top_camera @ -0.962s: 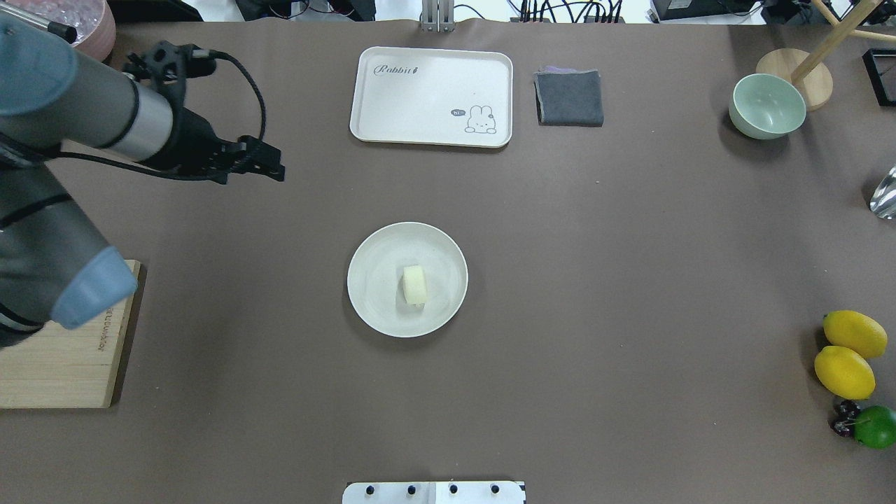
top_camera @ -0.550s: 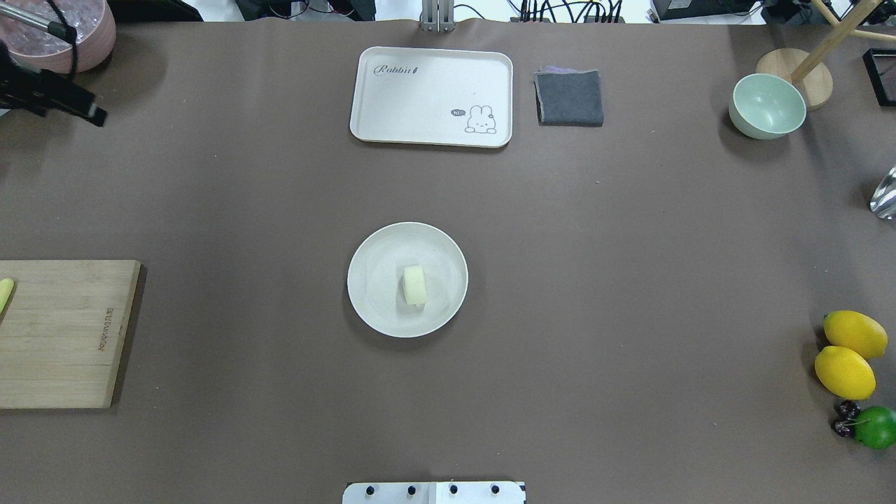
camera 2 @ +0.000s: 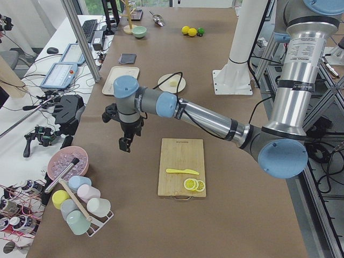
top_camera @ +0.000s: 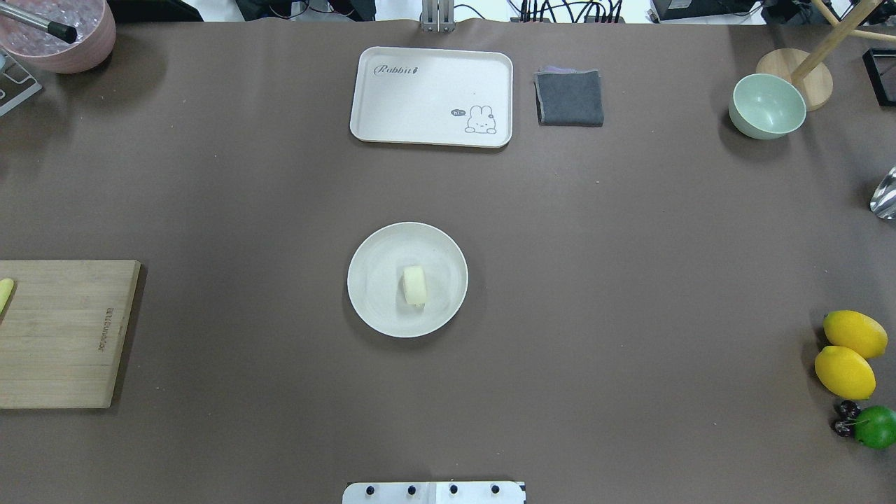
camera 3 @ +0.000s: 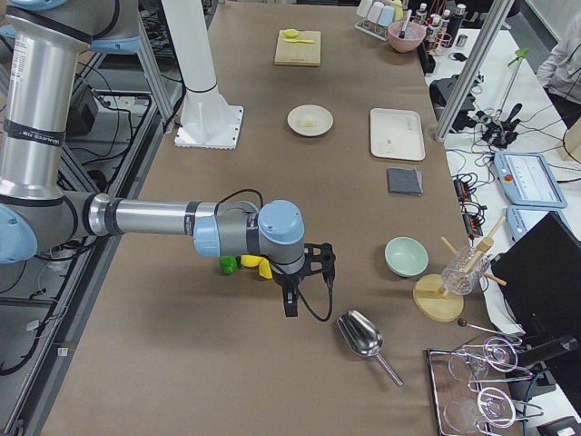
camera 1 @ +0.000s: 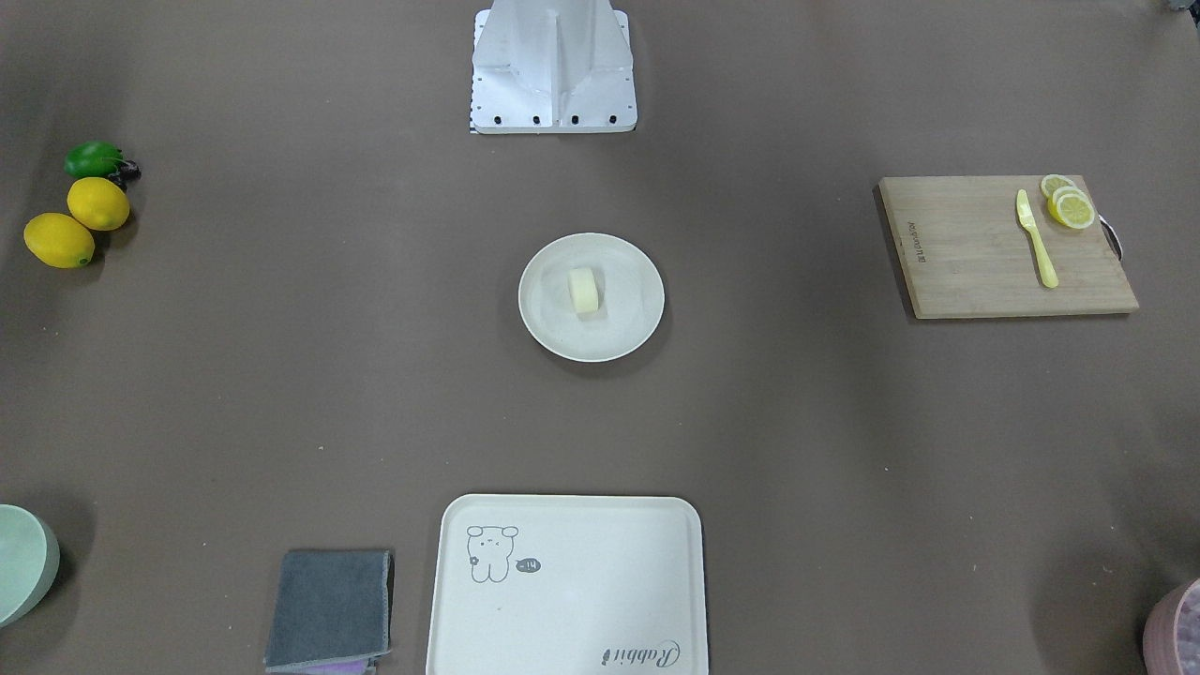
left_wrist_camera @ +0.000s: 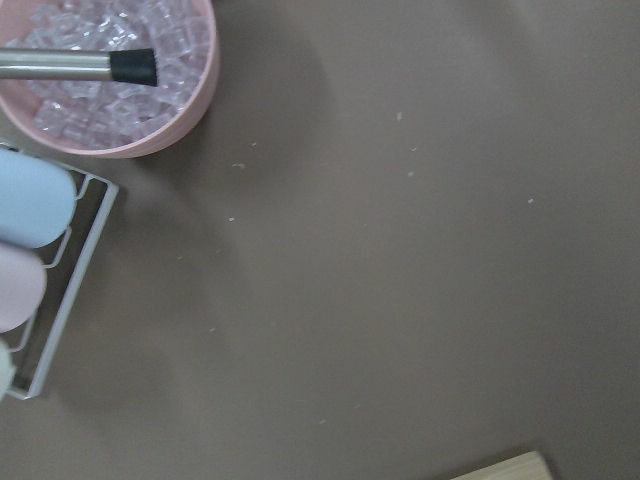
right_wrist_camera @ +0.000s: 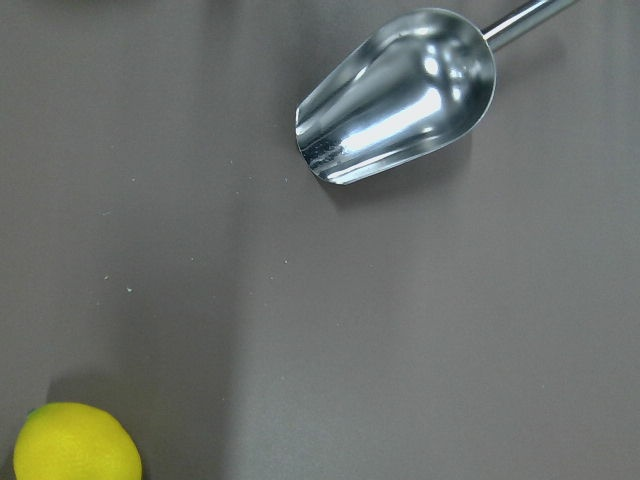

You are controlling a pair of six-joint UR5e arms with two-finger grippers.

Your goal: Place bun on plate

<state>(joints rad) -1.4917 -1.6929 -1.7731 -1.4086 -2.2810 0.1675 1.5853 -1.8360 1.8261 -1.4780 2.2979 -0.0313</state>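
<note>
Bun (top_camera: 414, 285): lying centred on the plate (top_camera: 371, 255), long axis pointing away from robot.
Left hand (camera 2: 124, 144), right hand (camera 3: 290, 304): hovering far off at opposite worktop ends; both are wide open.

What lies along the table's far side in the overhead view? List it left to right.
Pink bowl of clear ice cubes → cream rectangular tray with a rabbit drawing → folded dark grey cloth → pale green bowl. The wooden stand overlaps that bowl, so it is left out.
</note>
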